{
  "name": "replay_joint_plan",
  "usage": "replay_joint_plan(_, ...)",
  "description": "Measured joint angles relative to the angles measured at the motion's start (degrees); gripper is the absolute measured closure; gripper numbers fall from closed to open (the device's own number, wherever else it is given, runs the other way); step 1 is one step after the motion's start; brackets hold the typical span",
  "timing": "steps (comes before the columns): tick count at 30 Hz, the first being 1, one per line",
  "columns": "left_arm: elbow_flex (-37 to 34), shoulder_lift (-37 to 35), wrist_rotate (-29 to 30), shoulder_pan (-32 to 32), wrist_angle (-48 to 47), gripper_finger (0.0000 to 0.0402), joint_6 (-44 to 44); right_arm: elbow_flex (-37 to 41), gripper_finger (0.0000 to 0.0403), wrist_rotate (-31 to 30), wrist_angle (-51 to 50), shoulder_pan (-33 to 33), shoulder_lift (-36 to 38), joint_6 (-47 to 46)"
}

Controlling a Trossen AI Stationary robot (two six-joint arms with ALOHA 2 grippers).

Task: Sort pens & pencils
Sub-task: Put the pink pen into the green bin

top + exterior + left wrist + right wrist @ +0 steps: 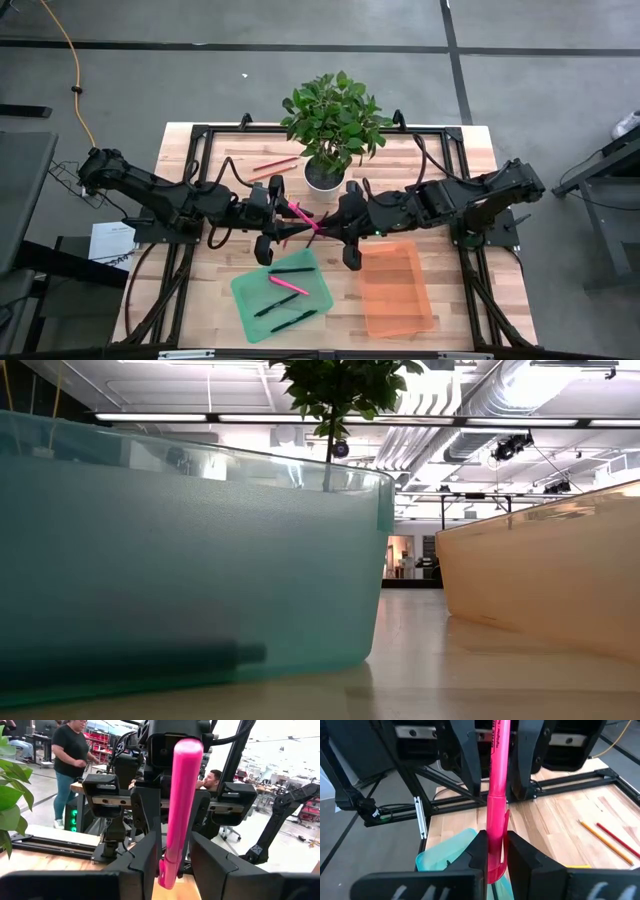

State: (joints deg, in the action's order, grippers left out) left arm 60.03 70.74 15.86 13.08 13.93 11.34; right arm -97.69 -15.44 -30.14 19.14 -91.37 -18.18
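The right gripper [495, 850] pinches a pink pen [303, 217] mid-air between both arms, above the green tray [285, 295], while the left gripper [172, 855] stands spread around it, so the left should clamp squarely before the right lets go.

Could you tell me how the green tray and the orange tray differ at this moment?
The green tray holds several pens: three black ones and a pink pen; the orange tray shows nothing inside. The green tray lies on the left arm's side and is skewed to the table edge; the orange tray lies on the right arm's side, nearly square to it. Both are translucent, shallow and rectangular.
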Motion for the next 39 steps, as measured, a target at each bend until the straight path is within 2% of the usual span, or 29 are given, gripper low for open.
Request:
replay_joint_plan(7, 0.0, 0.0, 0.0, 0.0, 0.0, 0.0311, -0.6, 0.0, 0.0376, -0.2, 1.3, 0.0, 0.0, 0.5)
replay_joint_plan(15, 0.0, 0.0, 0.0, 0.0, -0.1, 0.0384, -0.6, 0.0, 0.0376, -0.3, 1.2, 0.0, 0.0, 0.7)
replay_joint_plan(18, 0.0, 0.0, 0.0, 0.0, -0.1, 0.0383, -0.7, 0.0, 0.0376, -0.4, 1.2, 0.0, 0.0, 0.7)
replay_joint_plan(22, 0.0, 0.0, 0.0, 0.0, -0.1, 0.036, -1.1, 0.0, 0.0371, -0.6, 1.3, 0.0, 0.0, 0.7)
replay_joint_plan(29, 0.0, 0.0, 0.0, 0.0, -0.1, 0.0383, -1.1, 0.0, 0.0326, -0.9, 1.2, -0.1, 0.0, 0.7)
replay_joint_plan(39, 0.0, 0.0, 0.1, 0.0, -0.5, 0.037, -1.1, 0.0, 0.0262, -0.9, 0.7, -0.4, 0.0, 0.7)
